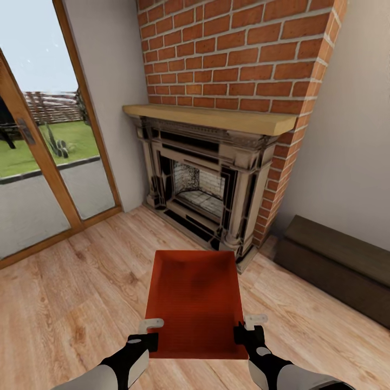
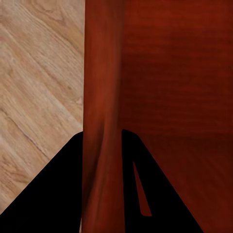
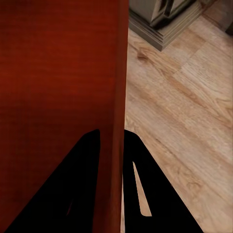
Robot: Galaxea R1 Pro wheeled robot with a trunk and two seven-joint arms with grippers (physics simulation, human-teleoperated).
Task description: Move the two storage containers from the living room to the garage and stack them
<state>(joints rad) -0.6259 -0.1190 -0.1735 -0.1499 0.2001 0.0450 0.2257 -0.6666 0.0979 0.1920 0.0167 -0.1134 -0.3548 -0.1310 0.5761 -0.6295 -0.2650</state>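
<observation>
Storage container [image 1: 195,303], orange-red and open-topped, sits low in the middle of the head view, held between both arms above the light wood-plank floor [image 1: 70,292] of the living room. The left gripper [image 1: 147,337] meets the container's left wall near its closer corner, and the right gripper [image 1: 246,331] meets the right wall near the opposite closer corner. Beyond the container stands a red brick fireplace [image 1: 216,184] with a pale wooden mantel [image 1: 211,118] and a dark firebox. A glazed door with a wooden frame [image 1: 49,157] fills the left side, with grass and a fence outside it. A long low dark cabinet [image 1: 336,265] runs along the white wall to the right of the fireplace. In the left wrist view, the left gripper [image 2: 102,141] has its two black fingers [image 2: 48,194] on either side of the container's wall [image 2: 99,73], one outside over the planks and one inside the bin, clamped on that wall. The red inner face of the bin and its bottom spread beyond the inner finger. In the right wrist view, the right gripper [image 3: 112,138] straddles the container's other wall [image 3: 119,58] in the same way, its fingers [image 3: 58,194] closed tight on it, one inside and one outside. Wood planks [image 3: 184,126] lie past the outer finger, and the stone base of the fireplace [image 3: 165,24] shows at the far edge.
</observation>
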